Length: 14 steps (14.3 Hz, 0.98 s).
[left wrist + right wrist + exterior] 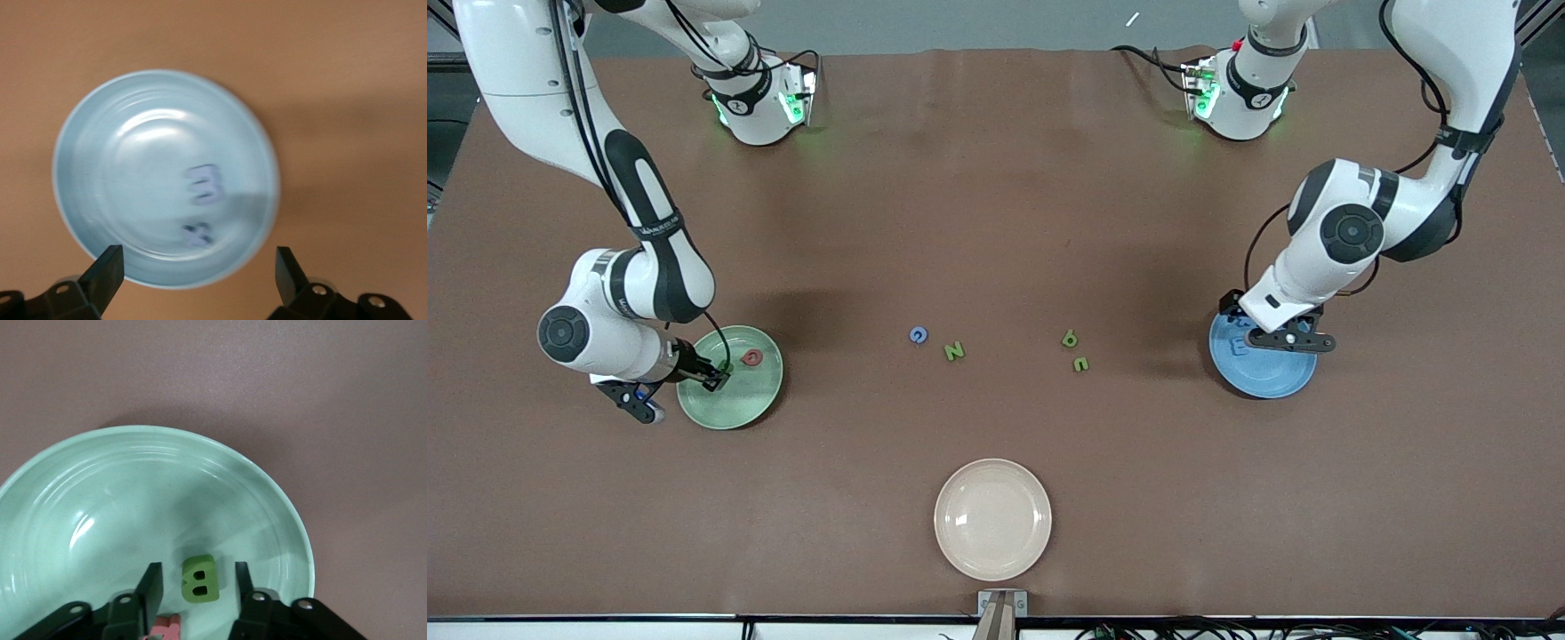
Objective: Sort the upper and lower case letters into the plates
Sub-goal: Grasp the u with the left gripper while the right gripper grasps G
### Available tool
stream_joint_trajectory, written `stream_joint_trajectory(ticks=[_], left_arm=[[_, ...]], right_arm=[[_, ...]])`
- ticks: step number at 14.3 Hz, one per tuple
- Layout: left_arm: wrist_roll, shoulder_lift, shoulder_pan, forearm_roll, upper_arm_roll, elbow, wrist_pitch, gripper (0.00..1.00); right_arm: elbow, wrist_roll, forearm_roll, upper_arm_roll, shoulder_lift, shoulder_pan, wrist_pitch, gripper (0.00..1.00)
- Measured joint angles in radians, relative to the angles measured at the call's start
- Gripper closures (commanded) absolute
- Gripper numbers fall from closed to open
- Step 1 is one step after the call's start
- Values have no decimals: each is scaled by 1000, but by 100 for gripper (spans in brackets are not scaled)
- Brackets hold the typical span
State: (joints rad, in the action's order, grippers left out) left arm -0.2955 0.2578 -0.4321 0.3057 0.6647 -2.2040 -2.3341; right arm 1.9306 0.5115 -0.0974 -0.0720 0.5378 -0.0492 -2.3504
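Observation:
The mint green plate (734, 409) lies toward the right arm's end of the table. In it are a pink-red Q (752, 358) and a green B (200, 579). My right gripper (197, 588) hangs low over this plate (100, 507), open, with the B lying free between its fingers and a gap on each side. The Q (165, 628) shows beside one finger. The sky blue plate (1267, 378) lies toward the left arm's end and holds a blue m (203, 185) and a blue x (197, 235). My left gripper (200, 273) is open above that plate's (113, 167) rim, holding nothing.
On the bare table between the two plates lie a blue G (918, 335), a green N (954, 351), a green 9-like letter (1070, 339) and a green u (1080, 364). A cream-white plate (992, 518) sits nearer the front camera, midway along the table.

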Motion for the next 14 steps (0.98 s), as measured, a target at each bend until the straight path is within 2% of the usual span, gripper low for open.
stream_joint_trajectory(ticks=[2,4,6,9,11,14], left_arm=[[-70,1,16,-29,52,34,22,0],[-169,26,64,-34,69,65,23,0],[-278,78,126,-35,71,121,22,0],[-452,187,218,-35,65,245,22,0],[-548,258,291,-28,35,325,22,0],[-660,343,444,-14,-86,428,23,0]], right_arm=[[-16,40,-2,10,-4,-8,35,0],[-37,166,-2,21,-18,-59,81,0],[-43,320,-3,26,-40,-165,96,0],[-43,445,-12,30,-49,-318,96,0],[-35,489,-48,30,-49,-385,69,0],[-17,583,-58,30,-48,-459,5,0]])
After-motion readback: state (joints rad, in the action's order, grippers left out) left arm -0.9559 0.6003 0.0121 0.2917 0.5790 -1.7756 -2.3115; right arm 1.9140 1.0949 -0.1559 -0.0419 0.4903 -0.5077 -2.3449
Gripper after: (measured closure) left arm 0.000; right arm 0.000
